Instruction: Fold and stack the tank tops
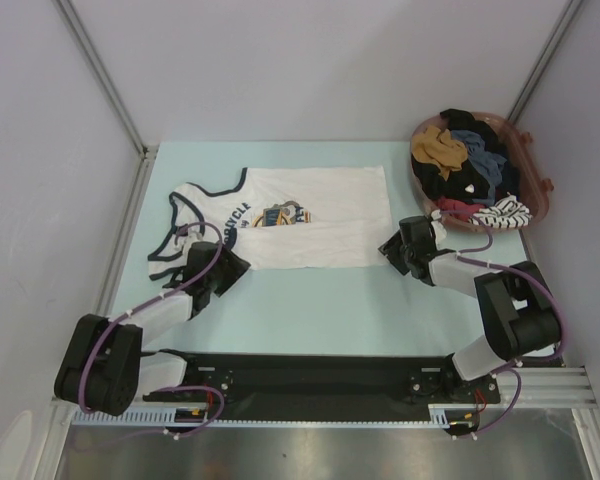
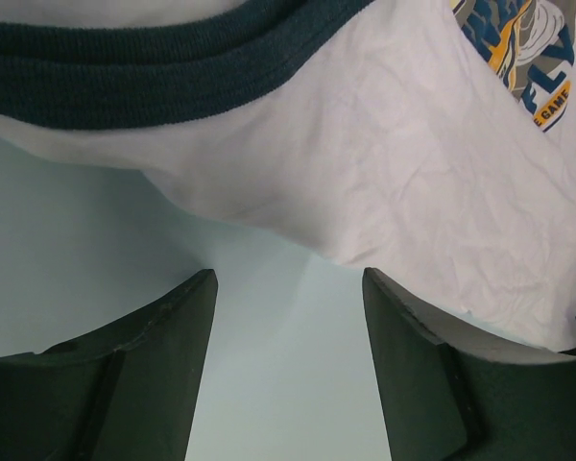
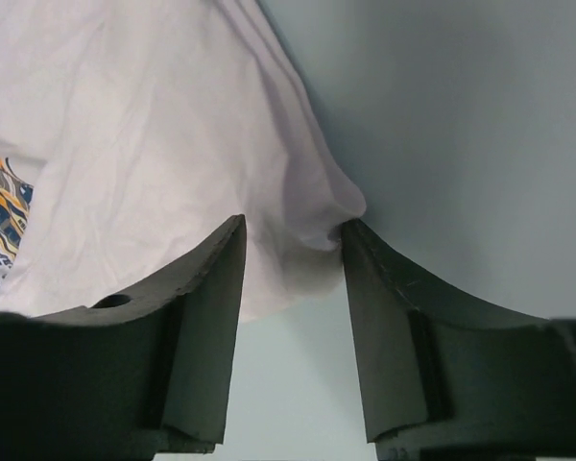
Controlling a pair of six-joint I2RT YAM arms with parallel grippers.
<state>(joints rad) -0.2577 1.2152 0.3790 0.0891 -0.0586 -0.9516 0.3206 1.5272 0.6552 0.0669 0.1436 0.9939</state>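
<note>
A white tank top [image 1: 310,215] with navy trim and a printed chest lies flat on the table, straps to the left. My left gripper [image 1: 225,262] sits at its near left edge. In the left wrist view this gripper [image 2: 288,274] is open with bare table between its fingers, the cloth edge [image 2: 384,192] just ahead. My right gripper [image 1: 392,248] is at the near right corner. Seen from its wrist, the right gripper [image 3: 293,230] is open and the hem corner [image 3: 317,216] lies bunched between the fingertips. Grey-blue cloth [image 1: 477,148] shows in the basket.
A brown basket [image 1: 543,190] at the back right holds a jumble of black, mustard, red and striped clothes. Grey walls and metal posts enclose the pale green table [image 1: 310,310]. The arms' base rail [image 1: 310,375] runs along the near edge.
</note>
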